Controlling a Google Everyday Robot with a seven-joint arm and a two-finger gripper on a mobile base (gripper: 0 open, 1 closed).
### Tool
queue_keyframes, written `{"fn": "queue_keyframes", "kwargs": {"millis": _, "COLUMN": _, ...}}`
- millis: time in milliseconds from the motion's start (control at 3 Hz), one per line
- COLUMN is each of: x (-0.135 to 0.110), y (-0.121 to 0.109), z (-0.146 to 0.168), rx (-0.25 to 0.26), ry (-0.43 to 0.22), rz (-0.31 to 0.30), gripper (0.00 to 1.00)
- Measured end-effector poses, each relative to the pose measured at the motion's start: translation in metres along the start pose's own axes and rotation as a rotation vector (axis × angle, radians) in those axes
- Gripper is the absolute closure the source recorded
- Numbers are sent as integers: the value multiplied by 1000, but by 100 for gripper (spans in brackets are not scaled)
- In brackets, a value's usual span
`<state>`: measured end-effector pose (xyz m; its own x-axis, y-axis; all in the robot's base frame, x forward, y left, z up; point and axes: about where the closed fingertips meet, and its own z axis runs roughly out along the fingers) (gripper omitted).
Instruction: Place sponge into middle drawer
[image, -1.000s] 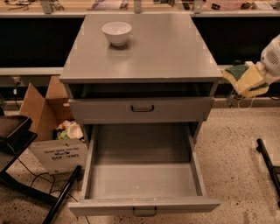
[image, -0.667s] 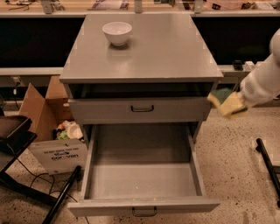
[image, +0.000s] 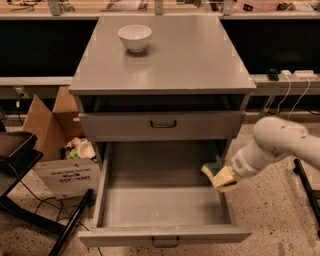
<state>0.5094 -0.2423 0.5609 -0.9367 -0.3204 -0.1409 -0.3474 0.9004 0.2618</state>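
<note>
The sponge (image: 214, 170), yellow foam with a dark green face, is held in my gripper (image: 223, 178). The white arm reaches in from the right. The gripper hangs over the right rear corner of the middle drawer (image: 160, 206). That is the cabinet's lowest drawer, and it is pulled fully out, with a plain grey inside that holds nothing. Its small dark bar handle (image: 165, 243) shows at the front edge. The sponge is above the drawer floor and does not rest on it.
The drawer above (image: 163, 124) is shut. A white bowl (image: 134, 37) stands on the grey cabinet top (image: 170, 60). On the floor at the left are a cardboard box (image: 59, 155) and a black chair base (image: 30, 210). Dark bars stand at the far right (image: 306, 190).
The arm has swung down and left from beside the cabinet's right side, carrying the sponge to the open drawer's right rear corner.
</note>
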Motion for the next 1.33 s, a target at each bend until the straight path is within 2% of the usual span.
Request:
{"fn": "queue_keyframes", "kwargs": {"millis": 333, "x": 2, "y": 14, "z": 61, "rx": -120, "ry": -3, "rz": 45, "gripper": 100}}
{"fn": "queue_keyframes", "kwargs": {"millis": 667, "x": -8, "y": 26, "z": 109, "rx": -240, "ry": -40, "rz": 99, "gripper": 100}}
{"fn": "queue_keyframes", "kwargs": {"millis": 1000, "x": -3, "y": 27, "z": 121, "rx": -258, "ry": -26, "rz": 110, "gripper": 81}}
{"fn": "queue_keyframes", "kwargs": {"millis": 1333, "x": -3, "y": 28, "z": 121, "rx": -258, "ry": -26, "rz": 110, "gripper": 58}}
